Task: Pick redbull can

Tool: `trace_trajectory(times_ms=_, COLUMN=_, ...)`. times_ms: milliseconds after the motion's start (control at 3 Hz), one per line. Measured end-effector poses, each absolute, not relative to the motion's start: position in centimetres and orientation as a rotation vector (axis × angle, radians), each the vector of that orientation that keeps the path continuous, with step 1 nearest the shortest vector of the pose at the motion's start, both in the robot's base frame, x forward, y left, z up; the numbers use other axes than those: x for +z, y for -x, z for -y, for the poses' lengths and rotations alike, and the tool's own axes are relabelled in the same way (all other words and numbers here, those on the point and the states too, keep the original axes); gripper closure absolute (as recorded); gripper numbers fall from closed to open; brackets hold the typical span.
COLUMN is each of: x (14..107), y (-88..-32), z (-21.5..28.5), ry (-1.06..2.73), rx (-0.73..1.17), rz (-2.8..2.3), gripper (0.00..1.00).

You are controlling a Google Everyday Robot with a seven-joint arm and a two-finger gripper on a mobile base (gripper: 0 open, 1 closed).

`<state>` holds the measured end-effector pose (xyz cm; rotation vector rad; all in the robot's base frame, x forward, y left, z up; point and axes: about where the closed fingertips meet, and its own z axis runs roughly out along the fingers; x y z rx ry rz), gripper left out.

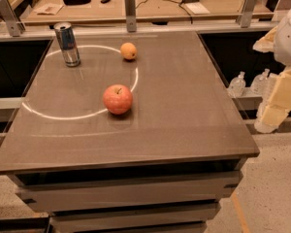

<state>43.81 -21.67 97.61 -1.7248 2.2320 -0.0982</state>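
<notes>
The can (67,43) stands upright at the far left corner of the surface (184,106), resting on its base just inside a pale ring (134,79) drawn or reflected on the top. It has free space on every side. The orange fruit (128,51) sits to its right, well apart, and the apple (118,99) lies nearer and to the right, also well apart. With that spacing, a grasp around the can's sides should not disturb either fruit.

The gripper (276,103) hangs beyond the right edge of the surface, far from the can and touching nothing on the top. It looks parked clear of the work, with the reach not yet begun. It is wide open. It is not holding the can.

The can is slim and tall, clearly higher than the apple. It has silvery sides, a darker blue band and a bright, shiny lid. Its smooth metal wall may slip, and being so narrow it could tip if nudged from the right.
</notes>
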Motion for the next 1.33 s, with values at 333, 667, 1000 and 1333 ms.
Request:
trace_trajectory(times_ms=333, x=97.6, y=-43.8, z=21.7, ry=1.725, rx=-0.098, rz=-2.232, gripper=0.0)
trace_trajectory(times_ms=667, x=97.9, y=-43.8, z=21.7, ry=1.714, rx=-0.052, rz=-2.195, gripper=0.0)
trace_trajectory(times_ms=1000, x=97.8, y=-44.3, z=23.3, ry=1.607, rx=0.057, rz=-2.133, gripper=0.0)
trace_trajectory(times_ms=1333, x=98.0, y=-44.2, z=23.5, ry=1.481, rx=0.196, rz=-2.028, gripper=0.0)
